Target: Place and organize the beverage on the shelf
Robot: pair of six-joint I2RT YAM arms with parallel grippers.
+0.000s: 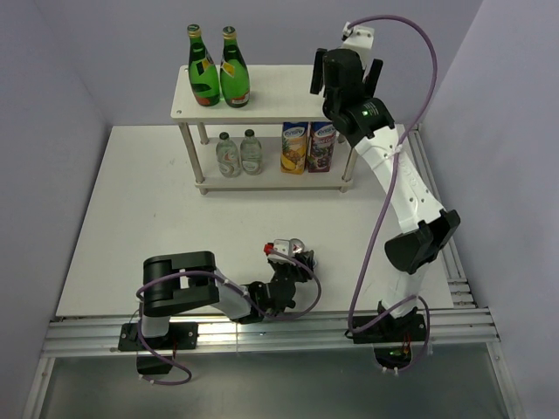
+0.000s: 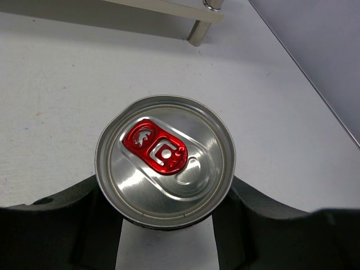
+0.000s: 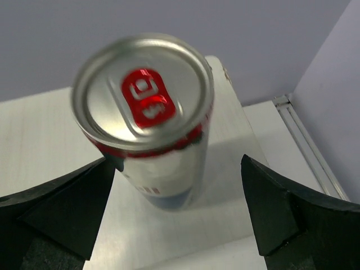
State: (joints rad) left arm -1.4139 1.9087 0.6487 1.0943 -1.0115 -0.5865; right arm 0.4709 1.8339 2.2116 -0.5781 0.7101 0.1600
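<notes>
The shelf (image 1: 279,98) stood at the far side of the table (image 1: 131,218), with two green bottles (image 1: 218,80) at the left end of its top board and two clear bottles (image 1: 239,154) and two juice cartons (image 1: 307,147) below. The right gripper (image 3: 178,160) hung over the top board's right end, jaws spread wide around the shelf can (image 3: 146,112), which stood upright on the board. One finger (image 3: 84,197) sat just beside it, so withdrawing cleanly probably meant backing straight out, without swinging sideways. Near the front edge, the left gripper (image 2: 163,180) was closed on the table can (image 2: 164,160); whether that can was lifted could not be told. It likely belonged beside its twin, lowered gently.
</notes>
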